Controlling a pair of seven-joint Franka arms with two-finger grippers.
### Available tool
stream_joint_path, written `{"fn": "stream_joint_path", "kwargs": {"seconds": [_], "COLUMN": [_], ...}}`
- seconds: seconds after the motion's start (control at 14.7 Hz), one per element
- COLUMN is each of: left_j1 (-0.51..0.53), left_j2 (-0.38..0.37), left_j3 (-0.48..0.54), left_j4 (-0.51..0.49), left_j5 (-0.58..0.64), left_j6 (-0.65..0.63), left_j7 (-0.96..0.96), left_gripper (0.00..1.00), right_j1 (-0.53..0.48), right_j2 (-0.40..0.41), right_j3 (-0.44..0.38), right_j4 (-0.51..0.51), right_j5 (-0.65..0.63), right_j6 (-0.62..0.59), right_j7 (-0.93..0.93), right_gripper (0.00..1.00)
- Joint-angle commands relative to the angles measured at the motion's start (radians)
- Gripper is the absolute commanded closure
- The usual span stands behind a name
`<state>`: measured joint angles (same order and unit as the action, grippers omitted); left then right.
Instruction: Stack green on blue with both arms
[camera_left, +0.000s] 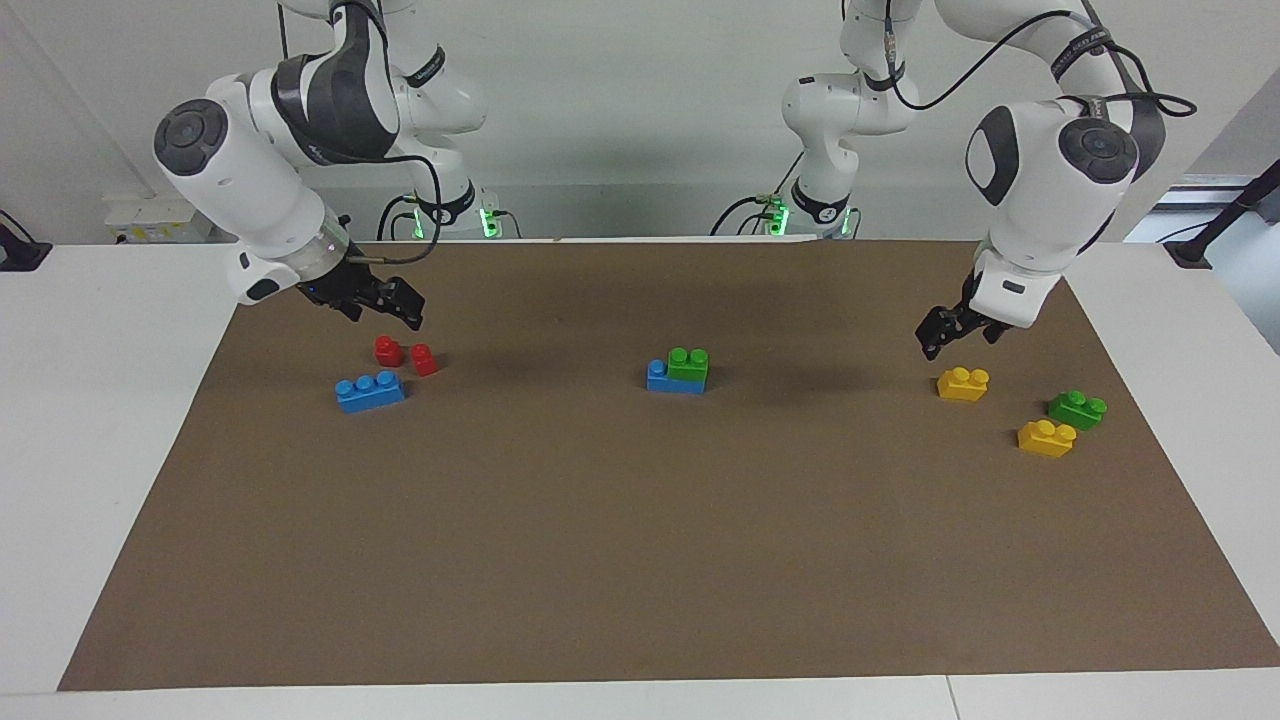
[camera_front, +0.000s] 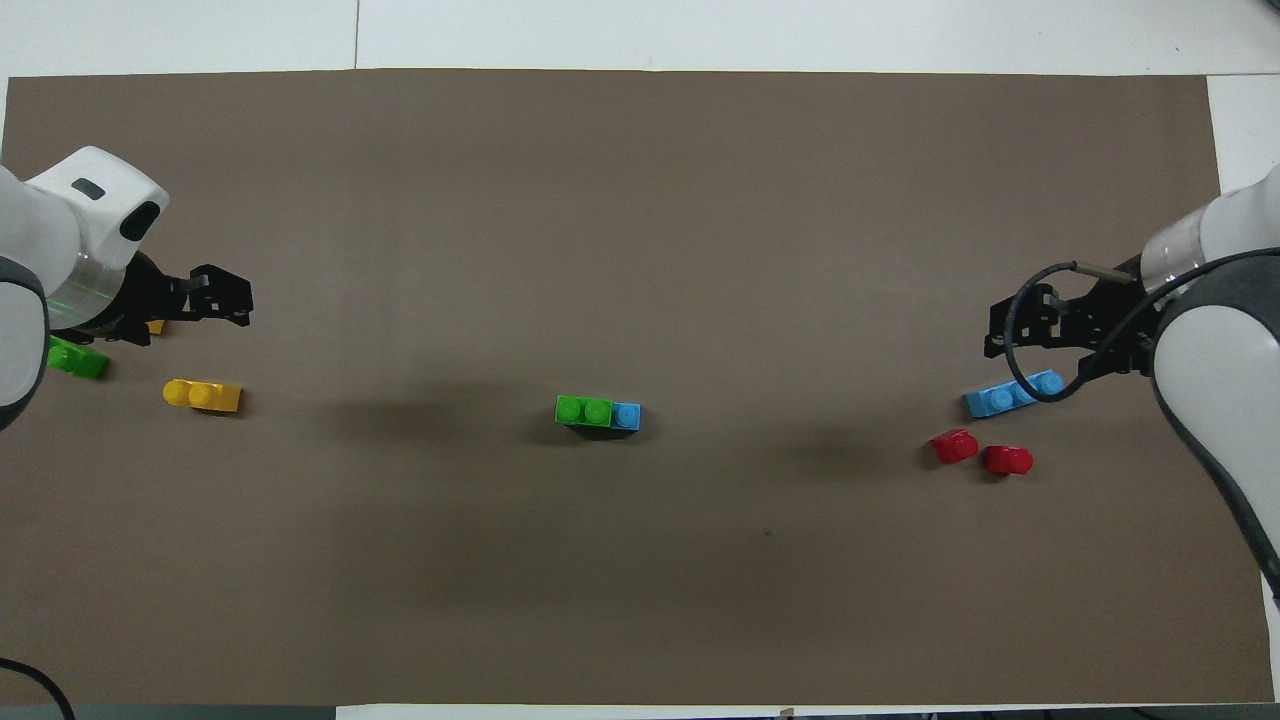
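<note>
**Stack status: green seated on blue at mat centre**

Check the green brick (camera_left: 688, 362) first. It sits on the blue brick (camera_left: 675, 378) at the centre of the brown mat (camera_left: 640, 560), covering two studs and leaving one blue stud bare (the one toward the right arm's end). Judged from this, the stack is made and only the arms' clearing away is left.

In the overhead view, working outward from the stack:

- 3 o'clock: spare blue brick (camera_front: 1012, 394) and two red pieces (camera_front: 981, 453).
- 9 o'clock: yellow brick (camera_front: 203, 395) and spare green brick (camera_front: 76, 358).

The right gripper (camera_left: 397, 305) hangs over the mat above the red pieces, fingers spread, holding nothing. The left gripper (camera_left: 948, 329) hangs above the yellow brick, likewise spread and empty. Neither touches a brick.
</note>
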<state>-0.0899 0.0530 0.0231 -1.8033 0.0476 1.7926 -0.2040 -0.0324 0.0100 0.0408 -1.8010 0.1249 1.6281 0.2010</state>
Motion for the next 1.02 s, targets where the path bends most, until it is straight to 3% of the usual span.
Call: {"fn": "stream_joint_path", "kwargs": {"seconds": [0.0,0.55,0.75,0.95], "left_j1": [0.013,0.016,0.033,0.036], "left_j2": [-0.004,0.004,0.005,0.005], "left_j3": [-0.003,0.000,0.001,-0.005], "left_j4": [0.073,0.263,0.266,0.266], "left_j5": [-0.034,-0.095,-0.137,-0.129], "left_j6": [-0.113,-0.378,-0.398,-0.340], "left_j7": [0.054,0.103,0.101,0.110], "left_gripper": [0.00,0.00,0.00,0.00], "right_j1": [-0.014,-0.063,-0.075,-0.075], "right_j2": [-0.030,-0.016,-0.001,-0.001], "right_j3": [0.010,0.010,0.011,0.011], "right_j4": [0.035,0.123,0.150,0.152], "right_j5": [-0.053,-0.093,-0.096,-0.096], "right_j6": [-0.062,-0.071,-0.082,-0.082], "right_j7": [-0.092,-0.141,-0.144,-0.144], "right_gripper": [0.00,0.00,0.00,0.00]}}
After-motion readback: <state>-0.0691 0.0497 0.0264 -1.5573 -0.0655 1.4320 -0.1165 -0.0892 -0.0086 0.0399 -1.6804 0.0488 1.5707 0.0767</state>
